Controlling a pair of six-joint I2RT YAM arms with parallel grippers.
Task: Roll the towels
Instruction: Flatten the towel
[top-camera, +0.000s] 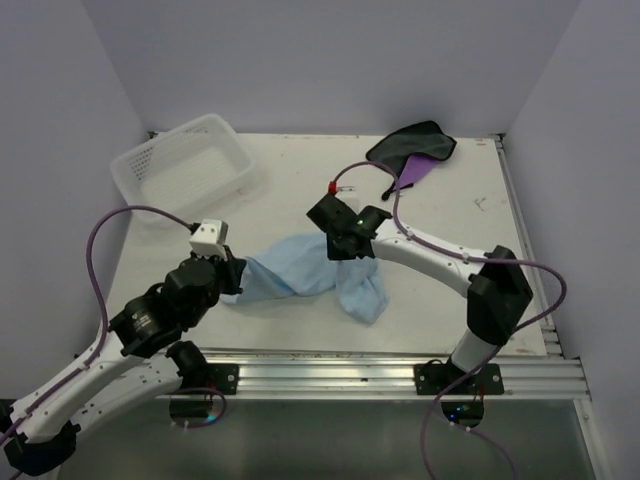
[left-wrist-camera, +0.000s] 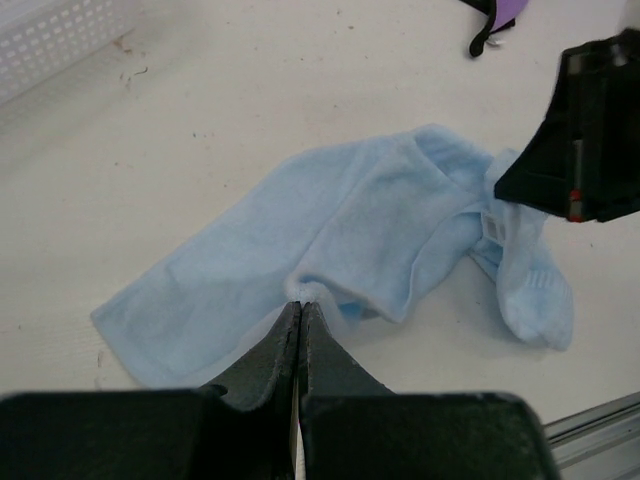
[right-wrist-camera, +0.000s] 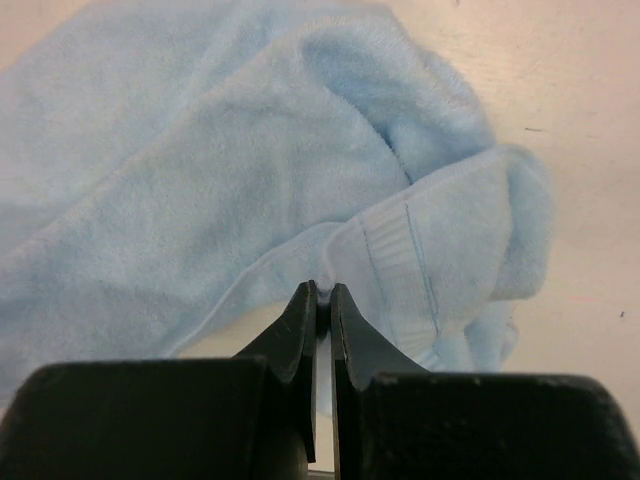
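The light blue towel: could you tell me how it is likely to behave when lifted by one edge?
Probably floppy: the light blue towel lies in soft folds, so it would drape. Likely light, being thin. Its fleecy pile should resist slipping.

- The light blue towel is sprawling across the near middle of the desk, filling the lane between both arms.
- The left hand is blocking its left end and the right hand its right part.
- The white basket is occupying the far left corner.
- The purple and black towel is lying at the far edge.
- Bare desk is stretching between basket and dark towel.
- The right arm is slanting across the near right.
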